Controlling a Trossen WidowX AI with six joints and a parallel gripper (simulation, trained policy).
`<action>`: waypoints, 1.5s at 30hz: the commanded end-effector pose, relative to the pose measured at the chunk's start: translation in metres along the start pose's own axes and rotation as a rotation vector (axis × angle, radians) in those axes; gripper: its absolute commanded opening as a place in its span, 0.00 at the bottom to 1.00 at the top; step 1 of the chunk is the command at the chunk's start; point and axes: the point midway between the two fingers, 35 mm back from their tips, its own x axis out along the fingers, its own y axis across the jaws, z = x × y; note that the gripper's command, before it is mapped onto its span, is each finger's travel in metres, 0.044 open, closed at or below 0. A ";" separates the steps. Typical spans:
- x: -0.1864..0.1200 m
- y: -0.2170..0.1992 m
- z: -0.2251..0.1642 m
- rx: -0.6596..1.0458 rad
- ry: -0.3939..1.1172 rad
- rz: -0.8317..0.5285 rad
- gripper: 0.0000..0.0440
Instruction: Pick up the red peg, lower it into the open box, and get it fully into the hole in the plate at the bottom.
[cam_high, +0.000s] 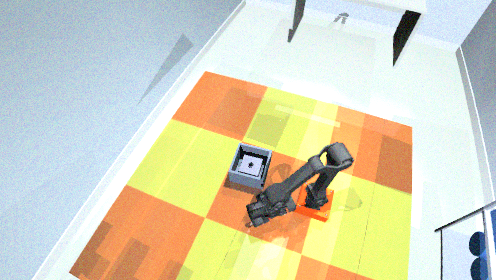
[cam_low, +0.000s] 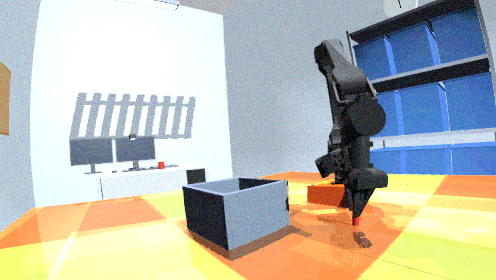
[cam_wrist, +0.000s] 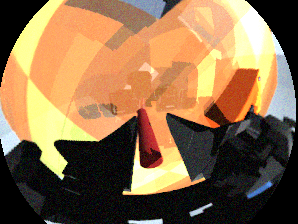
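The red peg (cam_low: 356, 221) (cam_wrist: 148, 142) stands upright on the mat, its lower end showing below the fingertips in the exterior view. My gripper (cam_low: 356, 214) (cam_wrist: 151, 117) points down around it and is partly open. In the wrist view the peg is between the fingers, close to the left finger, with a gap to the right one. The grey open box (cam_high: 245, 180) (cam_low: 257, 215) stands to one side, apart from the gripper. Inside it the white plate (cam_high: 256, 169) has a dark hole (cam_high: 251, 164) with nothing in it.
The orange base block (cam_high: 312, 215) (cam_low: 325, 195) (cam_wrist: 235, 97) of the arm stands near the gripper. The checkered orange and yellow mat (cam_high: 160, 150) (cam_low: 125, 217) lies under everything. Desk, monitors and shelves with blue bins are in the background.
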 end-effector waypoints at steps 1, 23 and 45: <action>0.003 -0.003 -0.001 0.015 0.025 -0.015 0.24; -0.046 -0.005 0.041 -0.090 -0.133 0.043 0.00; -0.108 0.004 0.114 -0.093 -0.264 0.077 0.00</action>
